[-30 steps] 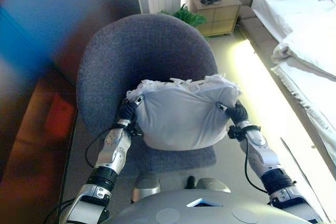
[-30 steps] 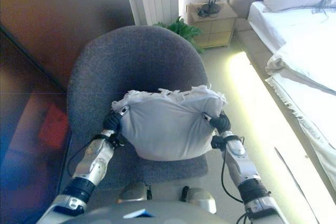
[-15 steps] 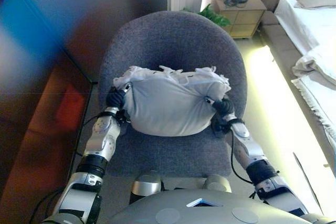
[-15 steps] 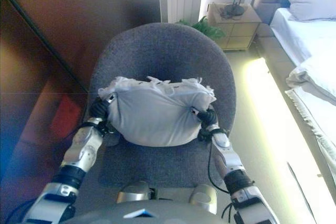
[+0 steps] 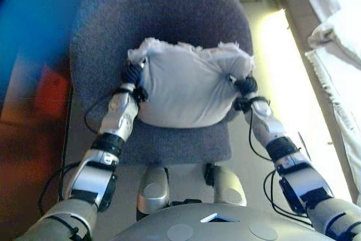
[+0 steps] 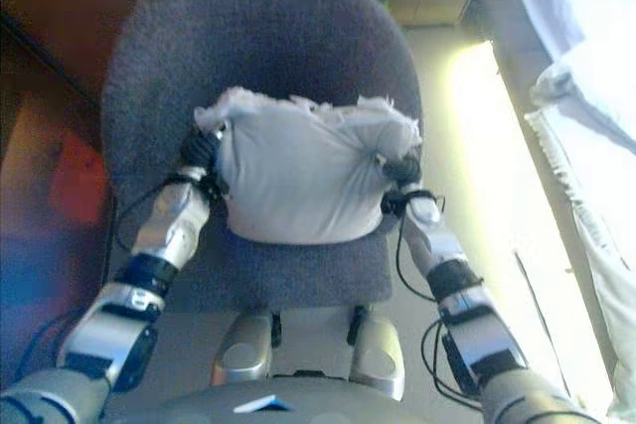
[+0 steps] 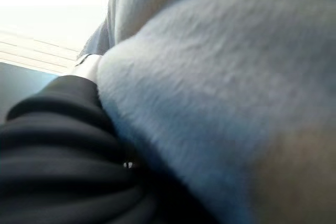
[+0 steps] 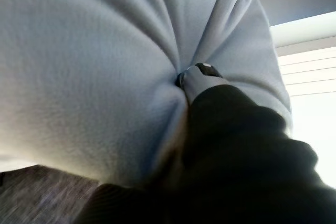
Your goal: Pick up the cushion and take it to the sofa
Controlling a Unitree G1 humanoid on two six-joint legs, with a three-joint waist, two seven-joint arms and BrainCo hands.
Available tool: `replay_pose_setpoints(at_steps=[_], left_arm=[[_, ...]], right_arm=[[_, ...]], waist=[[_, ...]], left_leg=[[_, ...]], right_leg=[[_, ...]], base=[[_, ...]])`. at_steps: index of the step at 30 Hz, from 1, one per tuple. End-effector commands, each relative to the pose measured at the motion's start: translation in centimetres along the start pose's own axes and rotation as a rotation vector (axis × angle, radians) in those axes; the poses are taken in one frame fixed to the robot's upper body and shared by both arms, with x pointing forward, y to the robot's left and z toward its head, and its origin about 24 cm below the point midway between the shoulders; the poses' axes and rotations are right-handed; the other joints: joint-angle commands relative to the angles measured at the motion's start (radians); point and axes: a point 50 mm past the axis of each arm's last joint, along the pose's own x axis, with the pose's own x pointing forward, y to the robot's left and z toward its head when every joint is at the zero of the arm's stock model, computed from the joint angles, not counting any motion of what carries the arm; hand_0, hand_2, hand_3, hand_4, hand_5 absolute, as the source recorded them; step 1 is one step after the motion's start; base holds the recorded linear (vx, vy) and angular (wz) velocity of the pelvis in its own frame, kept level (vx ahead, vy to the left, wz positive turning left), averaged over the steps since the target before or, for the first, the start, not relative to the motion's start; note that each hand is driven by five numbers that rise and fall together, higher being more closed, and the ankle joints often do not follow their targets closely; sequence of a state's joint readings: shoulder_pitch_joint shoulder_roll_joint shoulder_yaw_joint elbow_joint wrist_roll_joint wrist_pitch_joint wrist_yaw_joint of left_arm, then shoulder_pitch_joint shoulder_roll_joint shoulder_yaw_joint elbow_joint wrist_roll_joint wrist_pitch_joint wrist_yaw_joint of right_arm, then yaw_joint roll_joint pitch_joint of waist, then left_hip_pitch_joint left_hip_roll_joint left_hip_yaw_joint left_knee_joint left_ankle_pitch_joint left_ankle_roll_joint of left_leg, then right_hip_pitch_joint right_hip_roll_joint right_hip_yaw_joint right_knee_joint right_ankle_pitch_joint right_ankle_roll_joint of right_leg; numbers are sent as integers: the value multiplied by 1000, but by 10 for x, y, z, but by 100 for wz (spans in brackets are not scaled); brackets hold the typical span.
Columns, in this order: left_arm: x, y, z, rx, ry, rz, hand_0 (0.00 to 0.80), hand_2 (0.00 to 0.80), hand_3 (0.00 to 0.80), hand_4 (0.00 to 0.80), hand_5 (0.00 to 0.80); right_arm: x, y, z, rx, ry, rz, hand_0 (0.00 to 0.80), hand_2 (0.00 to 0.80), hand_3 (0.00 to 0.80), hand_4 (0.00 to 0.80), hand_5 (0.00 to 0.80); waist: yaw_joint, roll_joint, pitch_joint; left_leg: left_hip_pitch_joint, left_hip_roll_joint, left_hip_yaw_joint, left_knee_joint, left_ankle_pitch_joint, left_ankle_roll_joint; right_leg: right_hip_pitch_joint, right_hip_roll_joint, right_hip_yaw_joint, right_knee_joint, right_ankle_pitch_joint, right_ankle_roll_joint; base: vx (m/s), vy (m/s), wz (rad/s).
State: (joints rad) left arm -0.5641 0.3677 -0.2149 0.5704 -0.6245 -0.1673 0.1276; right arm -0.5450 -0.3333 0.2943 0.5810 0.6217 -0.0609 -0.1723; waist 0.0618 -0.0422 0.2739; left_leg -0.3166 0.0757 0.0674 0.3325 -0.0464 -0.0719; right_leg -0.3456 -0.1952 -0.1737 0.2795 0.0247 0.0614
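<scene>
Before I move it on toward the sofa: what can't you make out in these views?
- Left hand: fingers buried in the cushion in the eye and wrist views, so its hold is unreadable.
- Right hand: likewise, one tip pressing into the fabric.
- Cushion's underside: hidden; contact with the grey chair unclear.
- Sofa: not identifiable in any view.

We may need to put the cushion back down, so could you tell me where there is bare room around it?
The front strip of the grey chair seat, below the cushion, is bare, as is the backrest above it. The pale floor between chair and bed is open. The cushion's sides are crowded: left hand and right hand press in there.
</scene>
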Motion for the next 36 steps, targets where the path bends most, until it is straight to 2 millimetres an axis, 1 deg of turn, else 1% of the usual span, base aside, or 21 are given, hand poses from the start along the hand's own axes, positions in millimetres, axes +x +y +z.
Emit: replay_pose_setpoints(at_steps=[1, 7, 9, 10, 11, 12, 14, 16, 18, 24, 27, 30, 34, 36], left_arm=[[17, -54, 42, -62, -196, -147, 800, 800, 800, 800, 800], [36, -67, 81, -76, -287, -120, 800, 800, 800, 800, 800], [41, -68, 90, -86, -280, -116, 800, 800, 800, 800, 800], [46, -67, 99, -79, -291, -107, 800, 800, 800, 800, 800], [46, -67, 102, -76, -299, -106, 800, 800, 800, 800, 800], [48, -67, 111, -80, -320, -104, 800, 800, 800, 800, 800], [49, -66, 124, -96, -346, -96, 800, 800, 800, 800, 800], [49, -68, 131, -99, -369, -90, 800, 800, 800, 800, 800], [49, -72, 142, -93, -404, -103, 800, 800, 800, 800, 800], [49, -83, 162, -76, -466, -123, 800, 800, 800, 800, 800], [47, -85, 166, -91, -487, -142, 800, 800, 800, 800, 800], [44, -89, 161, -65, -488, -150, 800, 800, 800, 800, 800], [41, -86, 157, -90, -492, -158, 800, 800, 800, 800, 800], [41, -85, 152, -82, -471, -152, 800, 800, 800, 800, 800]], right_arm=[[14, 54, 84, 40, -322, 203, 800, 800, 800, 800, 800], [26, 59, 129, 14, -407, 235, 800, 800, 800, 800, 800], [29, 58, 138, 17, -411, 235, 800, 800, 800, 800, 800], [30, 57, 146, 11, -419, 231, 800, 800, 800, 800, 800], [31, 57, 148, 7, -424, 227, 800, 800, 800, 800, 800], [31, 55, 156, -1, -437, 220, 800, 800, 800, 800, 800], [31, 53, 164, -11, -459, 212, 800, 800, 800, 800, 800], [30, 56, 171, -15, -483, 209, 800, 800, 800, 800, 800], [27, 60, 184, -8, -522, 212, 800, 800, 800, 800, 800], [24, 67, 200, -32, -568, 205, 800, 800, 800, 800, 800], [21, 71, 203, -30, -594, 220, 800, 800, 800, 800, 800], [18, 74, 201, -41, -612, 218, 800, 800, 800, 800, 800], [12, 79, 199, -45, -636, 241, 800, 800, 800, 800, 800], [14, 78, 194, -57, -614, 230, 800, 800, 800, 800, 800]], waist=[[-17, 14, 49], [-28, 35, 89], [-30, 38, 94], [-32, 42, 95], [-33, 42, 96], [-34, 44, 97], [-32, 47, 94], [-28, 48, 91], [-22, 48, 89], [-15, 45, 77], [-11, 45, 71], [-10, 45, 70], [-10, 39, 59], [-9, 36, 52]], left_leg=[[-103, -40, -47, 159, -93, 28], [-144, -57, -43, 139, -70, 19], [-146, -61, -40, 136, -69, 17], [-152, -64, -35, 138, -70, 16], [-154, -64, -34, 139, -71, 15], [-158, -64, -30, 144, -74, 14], [-153, -64, -27, 149, -82, 13], [-143, -65, -28, 151, -91, 10], [-134, -66, -29, 149, -97, 9], [-98, -64, -35, 124, -104, 6], [-84, -64, -38, 109, -108, 5], [-67, -64, -42, 96, -109, 6], [-51, -62, -41, 80, -102, 6], [-40, -59, -40, 80, -103, 2]], right_leg=[[-10, -87, 30, 94, -28, 62], [-57, -85, 43, 87, -32, 65], [-57, -87, 43, 83, -33, 67], [-60, -90, 42, 82, -35, 67], [-62, -92, 42, 84, -36, 67], [-65, -96, 40, 90, -41, 66], [-57, -101, 36, 96, -52, 65], [-44, -105, 32, 98, -62, 66], [-30, -108, 24, 96, -72, 68], [15, -107, 9, 67, -85, 75], [29, -104, 4, 53, -90, 74], [44, -100, 4, 42, -91, 74], [57, -100, 1, 29, -87, 74], [67, -100, 3, 28, -87, 74]], base=[[-80, 41, -20], [-29, 59, -9], [18, 31, 4], [13, 31, 6], [27, 37, 5], [42, 27, 3], [94, 30, 2], [119, -6, 6], [86, -29, 3], [75, -32, 2], [53, -22, -1], [53, -19, 0], [68, -11, 4], [99, -17, 5]])
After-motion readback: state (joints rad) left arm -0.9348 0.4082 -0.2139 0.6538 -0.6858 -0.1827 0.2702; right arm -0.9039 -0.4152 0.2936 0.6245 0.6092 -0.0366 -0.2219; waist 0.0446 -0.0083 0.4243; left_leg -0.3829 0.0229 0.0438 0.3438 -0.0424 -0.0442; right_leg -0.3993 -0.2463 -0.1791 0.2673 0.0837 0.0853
